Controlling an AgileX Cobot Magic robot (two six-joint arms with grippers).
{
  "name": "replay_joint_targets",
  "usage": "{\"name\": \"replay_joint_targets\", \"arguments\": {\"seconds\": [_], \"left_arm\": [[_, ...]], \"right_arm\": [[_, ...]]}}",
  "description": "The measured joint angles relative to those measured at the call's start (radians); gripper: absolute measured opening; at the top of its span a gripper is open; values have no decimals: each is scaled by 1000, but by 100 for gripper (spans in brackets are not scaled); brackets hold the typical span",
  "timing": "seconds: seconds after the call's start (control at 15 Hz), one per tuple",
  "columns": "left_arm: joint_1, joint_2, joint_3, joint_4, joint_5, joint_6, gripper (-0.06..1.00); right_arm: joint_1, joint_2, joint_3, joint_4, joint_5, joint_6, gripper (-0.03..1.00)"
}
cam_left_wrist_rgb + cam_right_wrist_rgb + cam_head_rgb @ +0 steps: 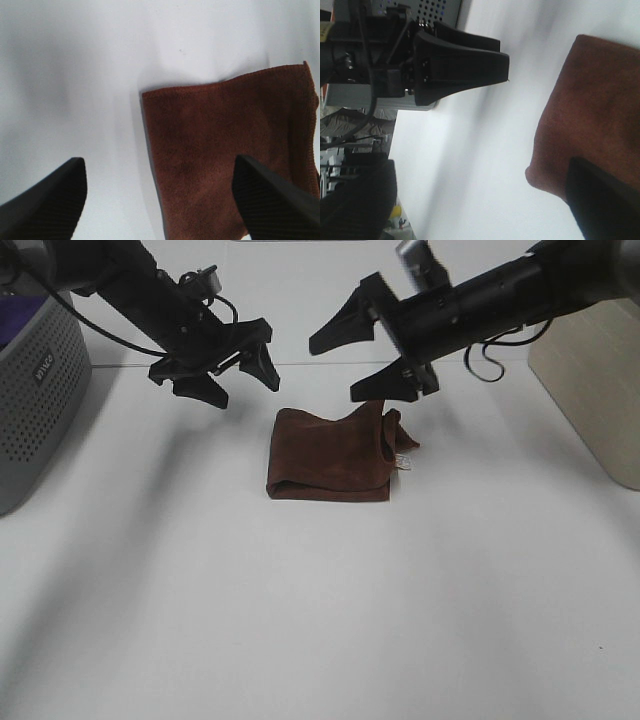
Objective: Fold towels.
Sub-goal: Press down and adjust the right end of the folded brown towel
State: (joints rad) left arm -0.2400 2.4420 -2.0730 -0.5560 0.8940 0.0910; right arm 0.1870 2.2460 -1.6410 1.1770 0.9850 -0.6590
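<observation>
towel [330, 455]: lying on the table [300, 640], around the middle, a bit toward the back
left gripper [243, 388]: up over the table, behind the towel and just left of it, not touching
right gripper [337, 370]: over the towel's back right corner, not touching
grippers: side by side along the towel's back edge
basket [35, 400]: far left, well apart from the towel
box [590, 390]: far right, toward the back, also well apart

One folded brown cloth towel [325, 455]; two black pincers, the left pincer [240, 388] and the right pincer [340, 370]; one grey perforated basket [40, 400]; one beige rounded object [590, 390].
</observation>
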Motion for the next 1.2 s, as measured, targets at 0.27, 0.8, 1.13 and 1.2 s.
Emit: {"name": "replay_joint_targets", "arguments": {"seconds": [0.27,0.8,1.13,1.2], "left_arm": [[0,0,0,46,26,-3,74],[0,0,-2,47,48,-6,74],[0,0,-143,56,236,-6,74],[0,0,-214,58,292,-6,74]], "right_arm": [[33,108,-35,4,-17,10,87],[-123,127,-37,-208,-55,121,86],[-73,-64,-37,-440,-54,208,86],[-59,-129,-37,-511,-49,263,86]]}}
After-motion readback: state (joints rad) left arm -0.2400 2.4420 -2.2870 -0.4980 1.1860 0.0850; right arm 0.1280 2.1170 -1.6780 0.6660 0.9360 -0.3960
